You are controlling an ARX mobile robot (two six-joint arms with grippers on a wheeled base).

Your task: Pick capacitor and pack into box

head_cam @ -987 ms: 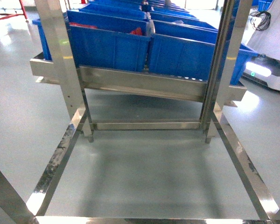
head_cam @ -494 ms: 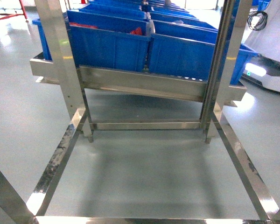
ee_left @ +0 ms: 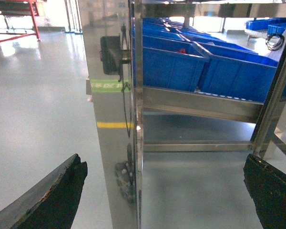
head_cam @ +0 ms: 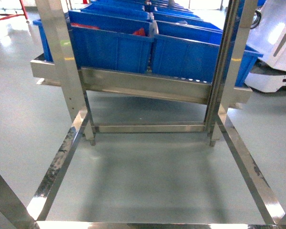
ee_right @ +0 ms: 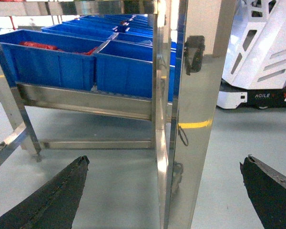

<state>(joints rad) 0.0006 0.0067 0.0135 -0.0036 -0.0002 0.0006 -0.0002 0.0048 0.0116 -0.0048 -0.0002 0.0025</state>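
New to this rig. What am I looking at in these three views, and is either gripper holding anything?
It is a wheeled robot with two arms, each ending in a two-finger gripper.

The head view looks forward and down from the robot's body: a steel rack carries rows of blue bins, one with something red inside. Grey floor lies below, and a white machine stands at the right. No arm shows here.

The other two views come from cameras on the wrists. The dark wedges in the bottom corners are the fingers. The left gripper faces a steel post, with the bins beyond it. The right gripper faces another post; that white machine is behind it.

Both grippers are open and empty. No capacitor or pink box is visible in any view.
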